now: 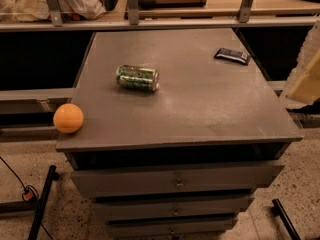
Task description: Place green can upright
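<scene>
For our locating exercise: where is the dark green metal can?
The green can lies on its side left of centre on the grey cabinet top, beyond the orange ball; the pale tool is far right.

Gripper (306, 79) at the right edge. Can (137, 78) lies on its side well left of it, ball (68, 118) farther left.

The can (137, 78), near centre, looks like metal: a printed green wall with a slight sheen and a bare silvery end. The ball (68, 118), at 8 o'clock, is smooth and softly glossy. The bar (232, 56), at 1 o'clock, has a dark, shiny wrapper. The cabinet top (200, 109) is matt grey and scuffed. The gripper is out of view.
</scene>
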Controlling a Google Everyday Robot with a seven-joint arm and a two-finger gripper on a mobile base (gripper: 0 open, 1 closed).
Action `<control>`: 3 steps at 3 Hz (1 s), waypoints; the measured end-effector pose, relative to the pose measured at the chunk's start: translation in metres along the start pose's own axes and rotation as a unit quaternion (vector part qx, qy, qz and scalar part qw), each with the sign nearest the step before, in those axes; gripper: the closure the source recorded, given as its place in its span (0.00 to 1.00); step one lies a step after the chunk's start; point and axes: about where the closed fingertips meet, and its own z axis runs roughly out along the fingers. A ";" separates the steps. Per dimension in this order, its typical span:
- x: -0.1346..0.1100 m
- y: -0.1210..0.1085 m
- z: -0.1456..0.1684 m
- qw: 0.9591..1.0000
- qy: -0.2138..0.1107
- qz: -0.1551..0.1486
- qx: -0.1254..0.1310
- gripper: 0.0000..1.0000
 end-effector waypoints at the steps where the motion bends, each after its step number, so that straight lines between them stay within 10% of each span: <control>1: 0.000 0.000 0.000 1.000 0.000 0.000 0.000 0.00; 3: -0.077 -0.005 0.045 0.995 -0.027 -0.063 -0.073 0.00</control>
